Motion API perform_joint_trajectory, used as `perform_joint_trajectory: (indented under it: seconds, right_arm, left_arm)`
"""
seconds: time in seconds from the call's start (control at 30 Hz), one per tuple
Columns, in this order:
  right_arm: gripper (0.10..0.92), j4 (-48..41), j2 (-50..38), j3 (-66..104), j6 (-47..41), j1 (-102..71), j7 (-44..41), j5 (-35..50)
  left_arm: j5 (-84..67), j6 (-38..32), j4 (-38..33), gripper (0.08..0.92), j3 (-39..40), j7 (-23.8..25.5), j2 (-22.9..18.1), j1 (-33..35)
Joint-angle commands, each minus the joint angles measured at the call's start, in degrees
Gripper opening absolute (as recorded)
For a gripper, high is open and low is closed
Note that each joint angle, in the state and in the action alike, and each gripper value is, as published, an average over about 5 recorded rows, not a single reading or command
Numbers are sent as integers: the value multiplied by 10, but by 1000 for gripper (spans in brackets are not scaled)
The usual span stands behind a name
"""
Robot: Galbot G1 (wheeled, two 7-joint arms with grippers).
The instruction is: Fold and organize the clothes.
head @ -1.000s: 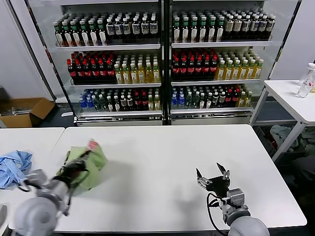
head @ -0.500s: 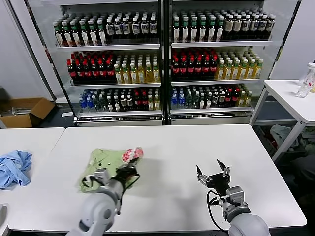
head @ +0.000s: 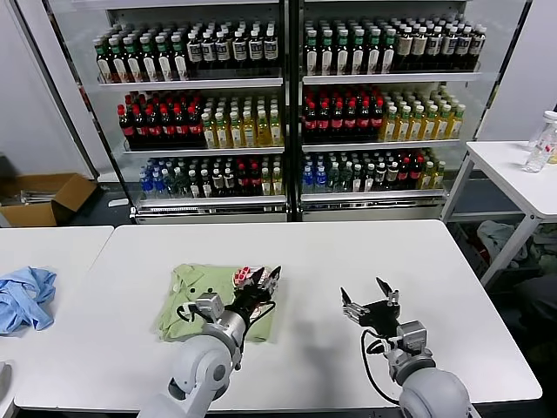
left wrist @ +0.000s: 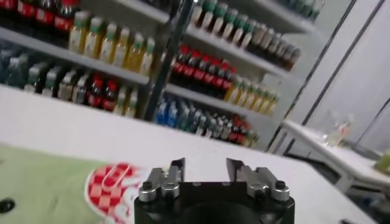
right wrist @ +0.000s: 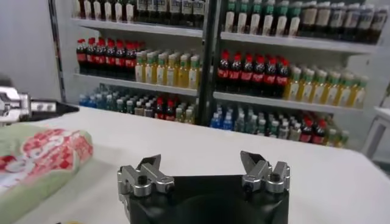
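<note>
The light green short-sleeved cotton shirt (head: 204, 300) lies folded flat on the white table (head: 348, 252), left of centre. Just above its near-right edge the left gripper (head: 265, 277) is held parted and empty, apparently released. The right gripper (head: 369, 299) is starting to move, spread wide, holding nothing.

The left gripper (head: 264, 278) now sits open, right of where it was, and the green shirt (head: 202, 299) lies released beneath it, shifted right.
</note>
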Motion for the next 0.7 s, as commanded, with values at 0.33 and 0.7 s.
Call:
perform_joint_trajectory:
  seconds: [0.33, 0.7]
  right_arm:
    - [823, -186, 156, -253, -72, 226, 70, 220]
    - [793, -250, 168, -252, -85, 259, 118, 225]
  left_arm:
    - [73, -83, -79, 769, -219, -7, 64, 165]
    - [76, -87, -81, 823, -218, -9, 51, 175]
